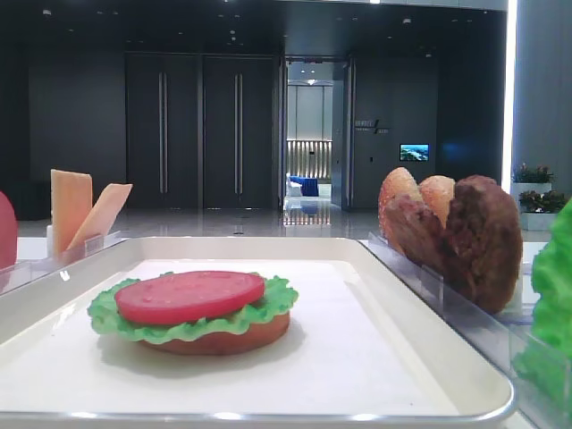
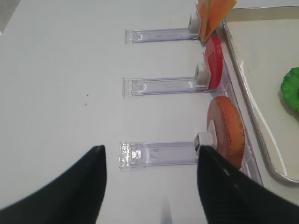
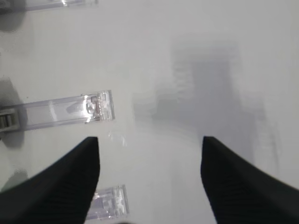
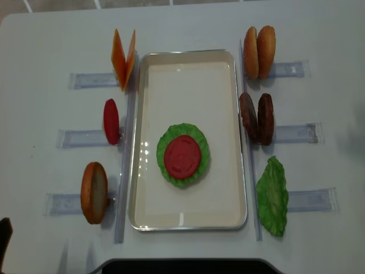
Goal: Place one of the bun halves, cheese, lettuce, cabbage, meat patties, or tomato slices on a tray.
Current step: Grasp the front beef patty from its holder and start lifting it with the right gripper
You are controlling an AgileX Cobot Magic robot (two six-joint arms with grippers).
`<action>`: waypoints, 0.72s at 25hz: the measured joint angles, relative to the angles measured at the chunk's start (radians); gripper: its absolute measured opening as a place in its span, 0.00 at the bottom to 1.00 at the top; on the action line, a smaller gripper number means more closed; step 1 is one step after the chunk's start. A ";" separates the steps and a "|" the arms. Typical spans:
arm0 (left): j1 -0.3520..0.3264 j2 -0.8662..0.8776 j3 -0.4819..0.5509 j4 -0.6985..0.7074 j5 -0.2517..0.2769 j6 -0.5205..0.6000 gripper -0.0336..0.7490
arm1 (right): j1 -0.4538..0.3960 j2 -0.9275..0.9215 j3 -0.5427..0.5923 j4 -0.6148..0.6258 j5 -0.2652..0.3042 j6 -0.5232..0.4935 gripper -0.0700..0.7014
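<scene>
I see my right gripper (image 3: 149, 179) hanging spread and empty above bare worktop (image 3: 196, 56), while the meat patties (image 4: 256, 118) stand upright in their clear rack (image 4: 293, 133) beside the tray (image 4: 149, 171), easy to pinch edgewise.

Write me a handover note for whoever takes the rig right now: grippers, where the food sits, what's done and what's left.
Left gripper: open, empty, above the table by the left racks.
Right gripper: open, empty, over bare table.
On the tray: bun base, lettuce, tomato slice, stacked.
Still racked: cheese, spare tomato slice, bun half on the left; bun halves, meat patties, lettuce leaf on the right.
Left: likely a patty next.
</scene>
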 joint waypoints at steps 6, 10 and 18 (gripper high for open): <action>0.000 0.000 0.000 0.000 0.000 0.000 0.64 | 0.004 0.161 -0.151 0.012 0.052 -0.002 0.67; 0.000 0.000 0.000 0.000 0.000 0.000 0.64 | 0.108 0.191 -0.198 0.034 0.090 0.034 0.67; 0.000 0.000 0.000 0.000 0.000 0.000 0.64 | 0.544 0.291 -0.319 -0.016 0.105 0.290 0.67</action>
